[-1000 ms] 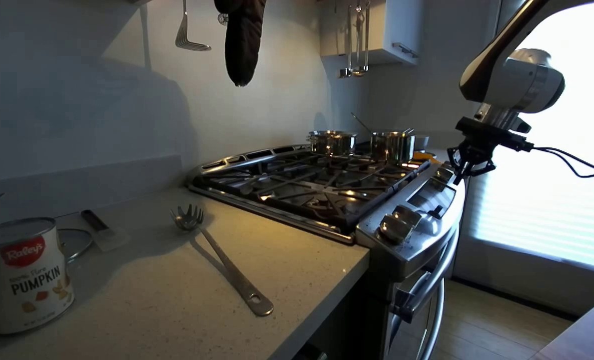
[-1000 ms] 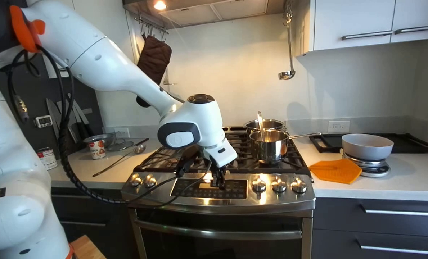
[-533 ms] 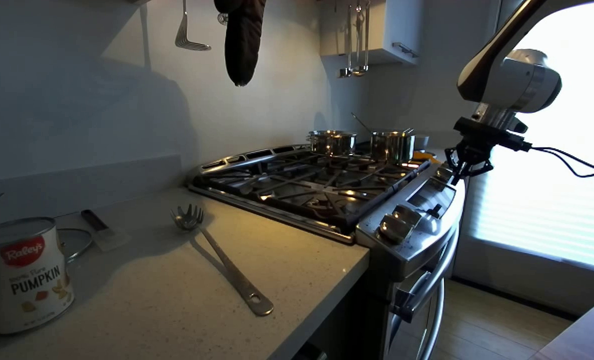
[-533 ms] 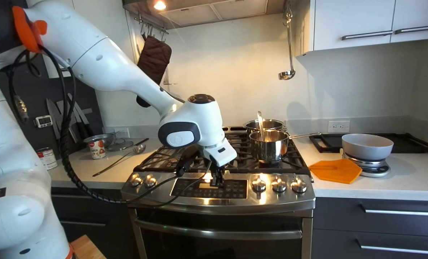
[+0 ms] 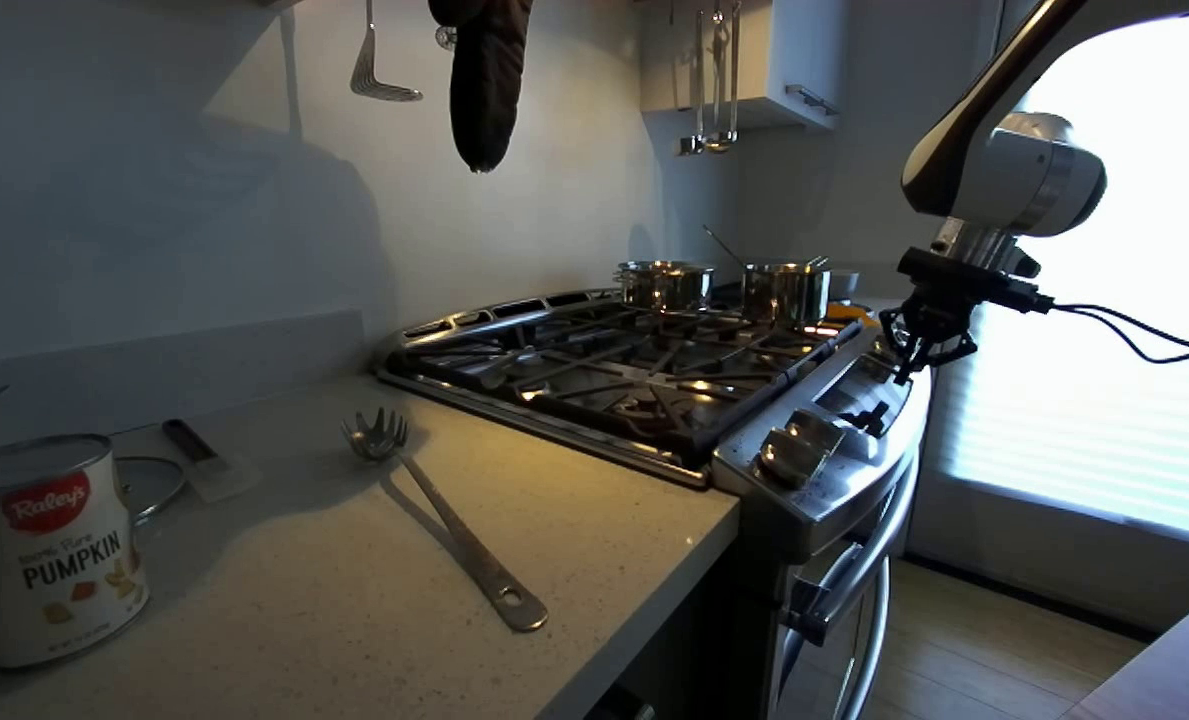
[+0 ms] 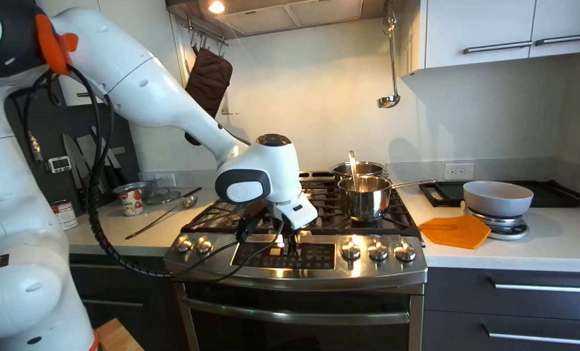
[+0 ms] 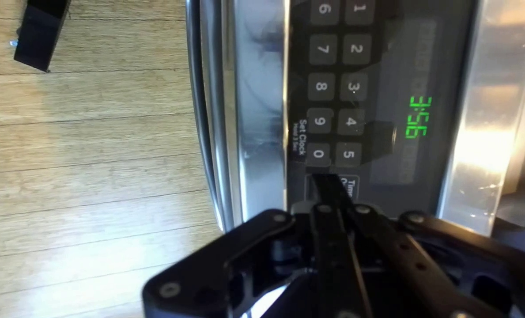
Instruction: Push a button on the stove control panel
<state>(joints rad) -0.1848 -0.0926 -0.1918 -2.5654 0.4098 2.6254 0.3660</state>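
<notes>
The stove control panel point(image 6: 319, 256) is a black glass strip on the stove's steel front. In the wrist view it shows number buttons, with the 0 button point(image 7: 318, 154), the 5 button point(image 7: 349, 154) and a partly covered Time button point(image 7: 350, 185). A green clock display point(image 7: 419, 117) reads 3:56. My black gripper point(image 7: 326, 181) is shut and empty, its fingertips pointing at the panel just beside the 0 button, covering a boxed button. In an exterior view the gripper point(image 5: 904, 375) seems a little above the panel, apart from its reflection. It also shows from the front point(image 6: 293, 246).
Steel knobs point(image 6: 351, 250) flank the panel, two at the left end point(image 5: 799, 445). A steel pot point(image 6: 365, 197) stands on the burner grates behind. The oven handle point(image 6: 294, 318) runs below the panel. A black cable point(image 6: 192, 267) hangs from the arm across the stove front.
The arm and gripper have moved lower and slightly left in both exterior views, mostly in the last half second. The fingertips have come closer to the panel. Nothing else has moved.
</notes>
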